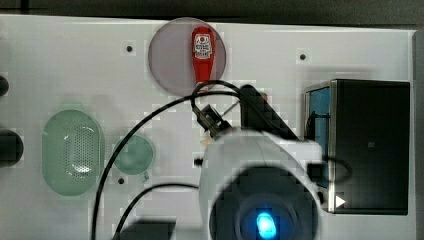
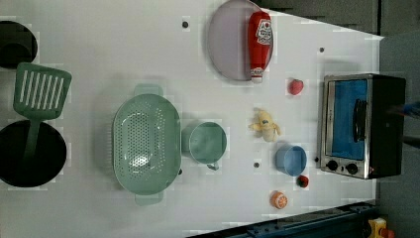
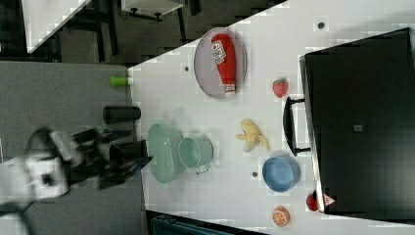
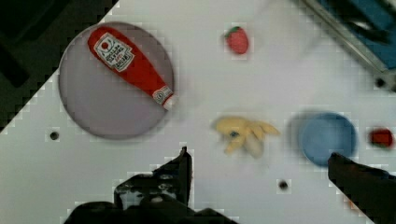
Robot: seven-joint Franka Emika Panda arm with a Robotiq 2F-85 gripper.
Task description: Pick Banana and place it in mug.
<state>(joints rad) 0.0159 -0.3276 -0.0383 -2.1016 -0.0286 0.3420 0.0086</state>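
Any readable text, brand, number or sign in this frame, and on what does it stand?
No text can be read.
Ketchup bottle: white label with a red emblem, print too blurred to read.
Toaster oven: a small warning-triangle sticker near its corner, no legible words.

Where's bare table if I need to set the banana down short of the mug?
Free: the strip between banana and mug, and the wide patch above the colander in the left view, left of the plate. Crowded: around the blue cup, beside the toaster oven.
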